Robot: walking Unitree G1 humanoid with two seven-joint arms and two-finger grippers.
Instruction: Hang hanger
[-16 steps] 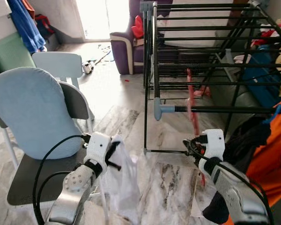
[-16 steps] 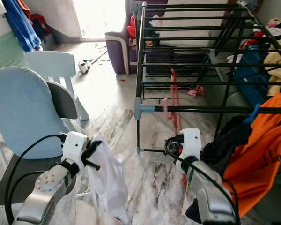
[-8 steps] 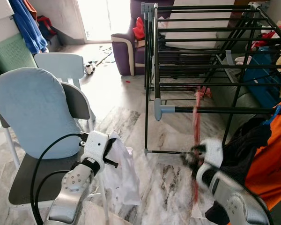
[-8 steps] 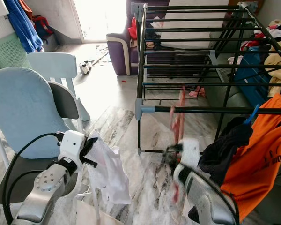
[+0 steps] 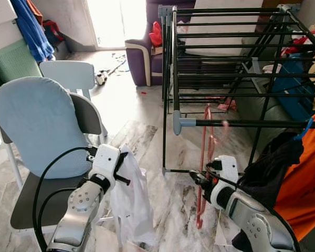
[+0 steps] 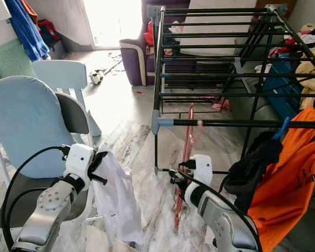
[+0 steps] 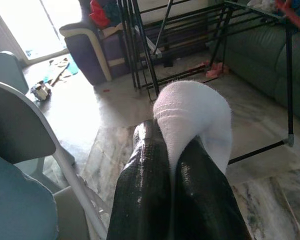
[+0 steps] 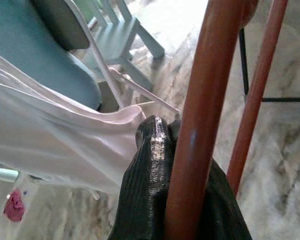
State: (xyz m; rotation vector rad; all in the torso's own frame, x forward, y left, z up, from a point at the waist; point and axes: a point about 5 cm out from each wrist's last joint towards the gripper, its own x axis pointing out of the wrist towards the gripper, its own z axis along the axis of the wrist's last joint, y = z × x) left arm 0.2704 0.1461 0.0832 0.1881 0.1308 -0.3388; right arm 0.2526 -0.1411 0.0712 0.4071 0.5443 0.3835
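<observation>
Right gripper (image 5: 199, 181) is clamped on the red hanger (image 5: 202, 157), held upright just near of the black drying rack's (image 5: 173, 68) front rail, while the left gripper (image 5: 123, 168) pinches a white garment (image 5: 132, 205) beside the blue chair (image 5: 37, 126).

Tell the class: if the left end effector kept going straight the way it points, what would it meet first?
Probably the marble floor ahead, short of the purple armchair. The left end effector, shut on white cloth, points past the drying rack's legs; depth is uncertain.

Silver arms, white wrist housings, looping black cables, glossy black claw fingers (image 7: 145, 185).
</observation>
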